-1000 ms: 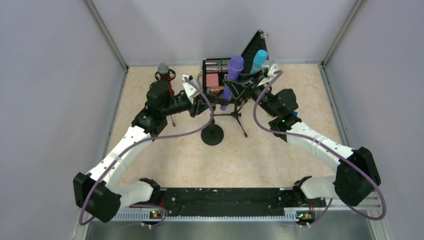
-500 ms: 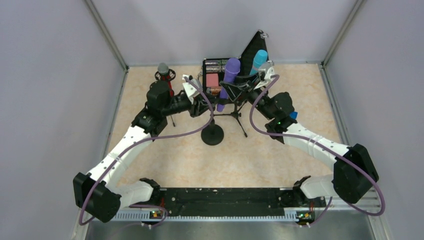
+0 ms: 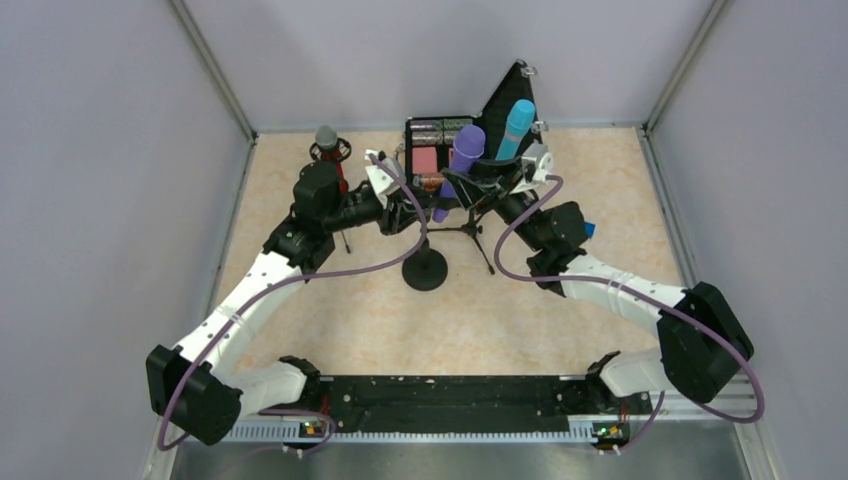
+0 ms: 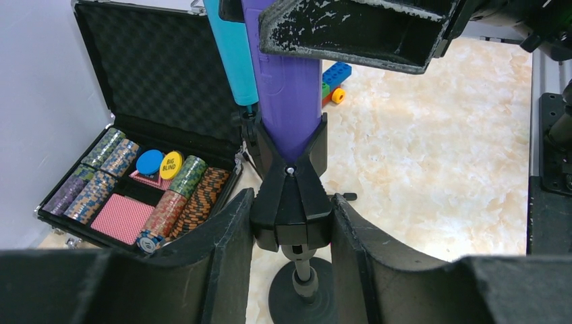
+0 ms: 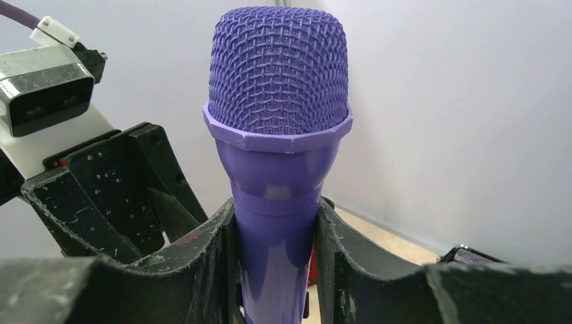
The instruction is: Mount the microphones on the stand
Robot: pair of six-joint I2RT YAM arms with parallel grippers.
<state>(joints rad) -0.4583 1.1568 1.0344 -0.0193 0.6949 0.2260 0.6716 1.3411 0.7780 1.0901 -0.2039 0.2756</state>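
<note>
Three microphones are on show, and two look settled already: the red microphone (image 3: 325, 138) stands upright in a ring holder well to the outer side of the left fingers (image 4: 222, 260); the light blue microphone (image 3: 517, 122) stands upright just beyond the right fingers (image 5: 195, 270), though what carries it is hidden; the purple microphone (image 5: 278, 135) appears to be the last one, and it is partway home. From the left wrist its lower body sits in the V-shaped mouth of the clip (image 4: 290, 196) on top of the stand (image 3: 425, 268), directly above the left fingers; whether it is pressed fully down cannot be told. The left fingers are narrowly spread and pressed against the two flanks of that clip, steadying it, with the stand's post dropping to the bench (image 4: 438, 148) below them. The right fingers are closed in on the purple body just beneath its mesh head, pinching it on both sides, the head rising clear above their tips. Beyond the left fingers, to one side, lies an open case of poker chips (image 4: 155, 67); a toy-brick car (image 4: 335, 75) sits farther off behind the purple shaft. What seems left is to push the purple microphone snug into the clip and let go with both sets of fingers.
</note>
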